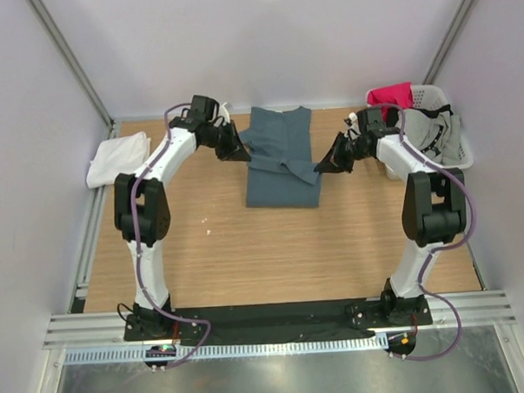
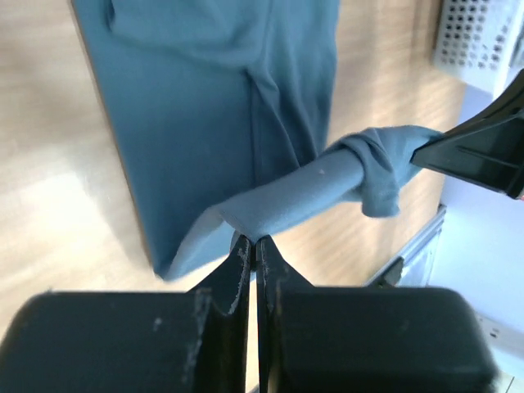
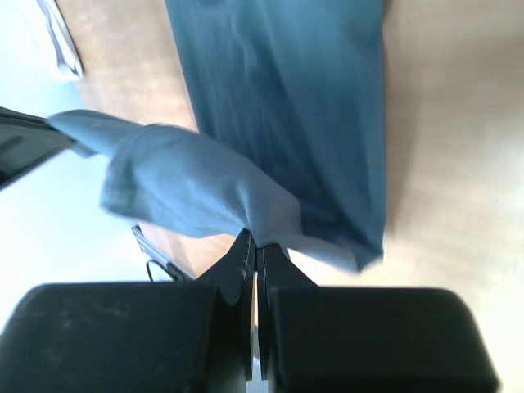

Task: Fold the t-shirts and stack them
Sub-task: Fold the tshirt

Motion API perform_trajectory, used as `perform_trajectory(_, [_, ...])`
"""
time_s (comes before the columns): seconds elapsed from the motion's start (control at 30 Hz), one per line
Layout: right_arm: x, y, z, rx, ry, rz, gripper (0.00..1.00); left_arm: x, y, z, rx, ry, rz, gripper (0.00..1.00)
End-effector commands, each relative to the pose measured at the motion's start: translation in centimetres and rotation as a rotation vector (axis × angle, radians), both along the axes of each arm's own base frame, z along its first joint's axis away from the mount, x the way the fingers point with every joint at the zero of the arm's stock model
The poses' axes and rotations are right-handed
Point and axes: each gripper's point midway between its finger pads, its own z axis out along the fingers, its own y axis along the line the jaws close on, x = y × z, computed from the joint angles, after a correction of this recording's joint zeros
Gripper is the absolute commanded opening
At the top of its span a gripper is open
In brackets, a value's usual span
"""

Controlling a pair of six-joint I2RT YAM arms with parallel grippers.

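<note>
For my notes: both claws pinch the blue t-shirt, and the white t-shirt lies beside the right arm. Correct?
No: the white t-shirt lies beside the left arm, as the top view shows. The left claw and right claw do pinch the blue t-shirt.

Left end effector (image 1: 236,151), right end effector (image 1: 324,168) clamped tight, facing each other.

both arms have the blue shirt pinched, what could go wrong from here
1. The left gripper and right gripper each pinch only a thin bit of the blue shirt at their very tips, so an edge could slip out during the fold.
2. The fabric stretched between them looks rolled and bunched near the right gripper, so the fold may land creased or crooked.
</note>
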Motion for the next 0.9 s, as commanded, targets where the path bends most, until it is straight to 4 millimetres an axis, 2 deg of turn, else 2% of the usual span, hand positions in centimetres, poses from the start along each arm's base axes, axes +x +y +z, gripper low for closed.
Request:
perform_trajectory(0.0, [4.7, 0.5, 0.8, 0.044, -0.101, -0.003, 0.02, 2.6, -0.5, -0.6, 0.003, -0.049, -0.022, 0.0])
perform_trajectory(0.1, [7.4, 0.8, 0.6, 0.057, -0.134, 0.0, 0.01, 4.8, -1.0, -1.9, 0.008, -0.075, -0.015, 0.0])
perform_trajectory(0.17, [9.4, 0.9, -0.5, 0.054, -0.137, 0.0, 0.01, 5.8, -1.1, -3.0, 0.018, -0.086, -0.006, 0.0])
perform_trajectory(0.2, [10.5, 1.0, -0.1, 0.052, -0.163, 0.003, 0.01, 6.4, -1.1, -2.8, 0.019, -0.102, -0.001, 0.0])
perform_trajectory(0.23, [11.1, 1.0, -1.3, 0.049, -0.15, 0.005, 0.01, 7.0, -0.9, -3.1, 0.034, -0.113, 0.009, 0.0])
perform_trajectory(0.27, [11.5, 1.0, -1.7, 0.043, -0.153, 0.005, 0.01, 7.4, -0.8, -3.7, 0.044, -0.116, 0.014, 0.0])
perform_trajectory(0.3, [12.3, 1.0, -1.4, 0.04, -0.173, 0.007, 0.01, 8.0, -0.6, -3.5, 0.049, -0.13, 0.024, 0.0])
perform_trajectory(0.33, [12.6, 1.1, -2.3, 0.038, -0.162, 0.008, 0.01, 8.5, -0.3, -3.6, 0.058, -0.14, 0.034, 0.0])
perform_trajectory(0.47, [13.8, 1.1, -2.8, 0.041, -0.188, 0.001, 0.01, 9.9, 1.0, -4.6, 0.094, -0.153, 0.068, 0.0])
perform_trajectory(0.57, [14.6, 1.1, -2.9, 0.043, -0.215, 0.006, 0.01, 10.0, 1.5, -5.0, 0.114, -0.142, 0.087, 0.03])
perform_trajectory(0.6, [15.1, 1.1, -2.4, 0.045, -0.232, 0.008, 0.06, 10.0, 1.6, -4.9, 0.117, -0.142, 0.091, 0.12])
perform_trajectory(0.63, [15.3, 1.0, -2.2, 0.026, -0.239, 0.005, 0.23, 9.7, 1.5, -4.7, 0.117, -0.139, 0.089, 0.27])
perform_trajectory(0.67, [15.3, 0.3, -1.3, 0.017, -0.249, -0.002, 0.3, 9.5, 1.5, -4.2, 0.117, -0.157, 0.069, 0.43])
perform_trajectory(0.7, [15.5, 0.0, -0.4, 0.008, -0.275, 0.004, 0.37, 9.3, 1.6, -3.8, 0.117, -0.167, 0.056, 0.47])
perform_trajectory(0.73, [15.5, -0.7, 0.4, 0.004, -0.285, -0.005, 0.4, 8.6, 1.8, -2.8, 0.125, -0.168, 0.051, 0.54])
perform_trajectory(0.77, [15.2, -1.9, 0.9, 0.0, -0.275, -0.018, 0.42, 8.3, 2.0, -2.3, 0.134, -0.169, 0.054, 0.67])
perform_trajectory(0.8, [14.5, -2.6, 2.3, 0.001, -0.284, -0.024, 0.43, 7.8, 2.4, -2.1, 0.145, -0.168, 0.051, 0.69])
perform_trajectory(0.83, [13.7, -2.6, 2.4, 0.0, -0.274, -0.013, 0.43, 6.9, 2.5, -0.8, 0.138, -0.175, 0.043, 0.69])
perform_trajectory(0.87, [12.7, -4.4, 2.3, 0.016, -0.231, -0.037, 0.43, 5.8, 2.7, -1.6, 0.141, -0.135, 0.034, 0.71])
